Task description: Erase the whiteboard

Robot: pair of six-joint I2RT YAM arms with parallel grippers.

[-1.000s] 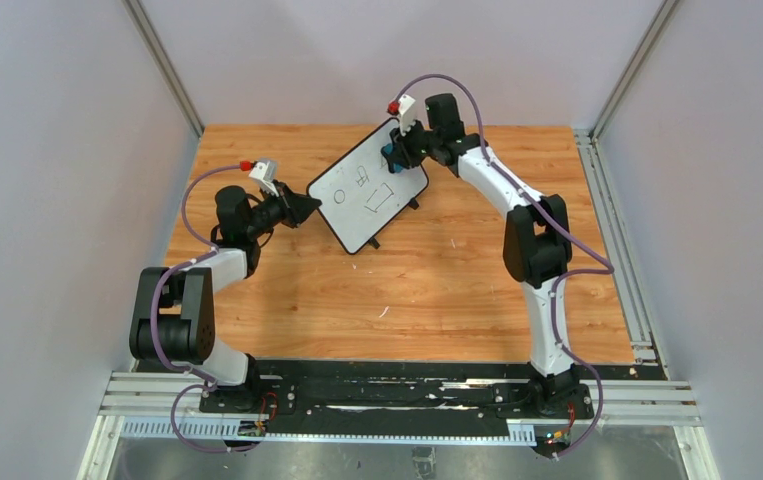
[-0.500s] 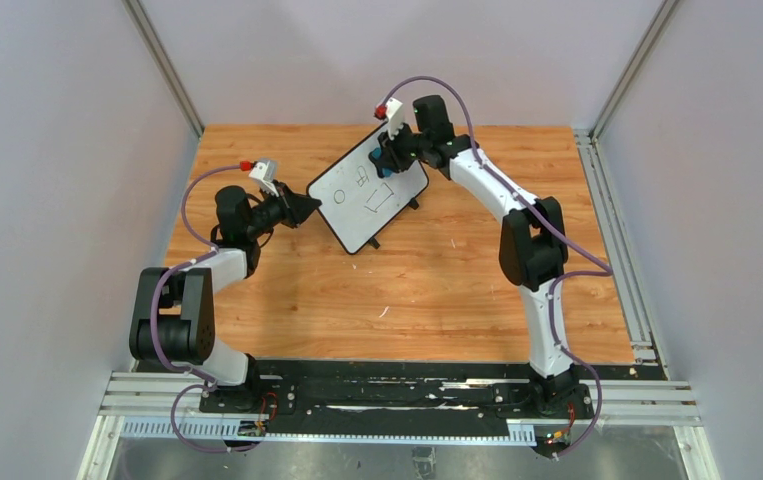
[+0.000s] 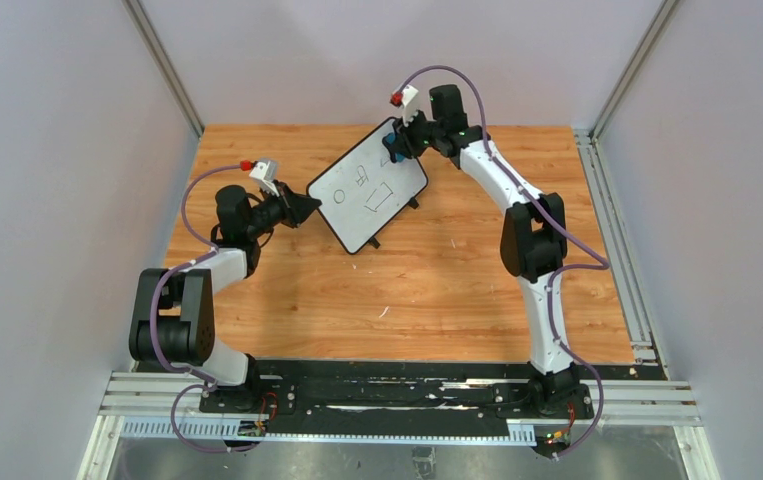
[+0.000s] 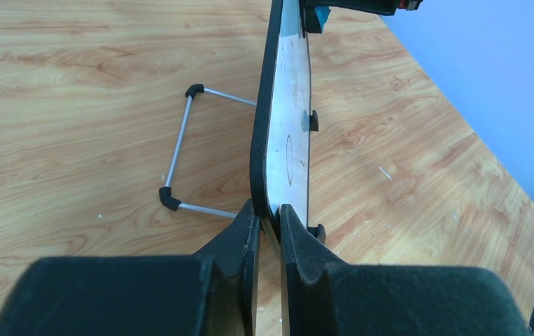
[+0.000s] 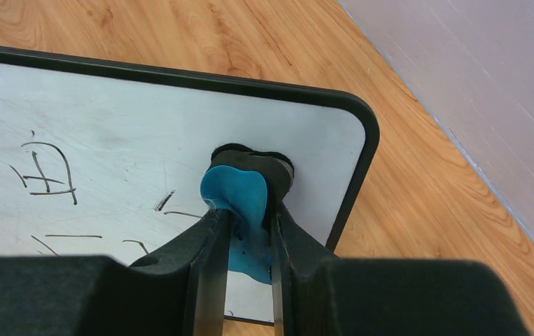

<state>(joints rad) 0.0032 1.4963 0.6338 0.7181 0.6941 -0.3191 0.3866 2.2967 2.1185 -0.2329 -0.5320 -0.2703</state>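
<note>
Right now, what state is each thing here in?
whiteboard: propped up, black marks on it.
eraser: held against the board's corner.
left hand: shut on the whiteboard's edge.
right hand: shut on the eraser.
wire stand: folded out, on the table.

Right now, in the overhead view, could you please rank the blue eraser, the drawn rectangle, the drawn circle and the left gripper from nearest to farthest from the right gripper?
1. Blue eraser: held in the right gripper, at the board's far corner.
2. Drawn rectangle: near the board's middle.
3. Drawn circle: near the board's left end.
4. Left gripper: pinching that end.
</note>
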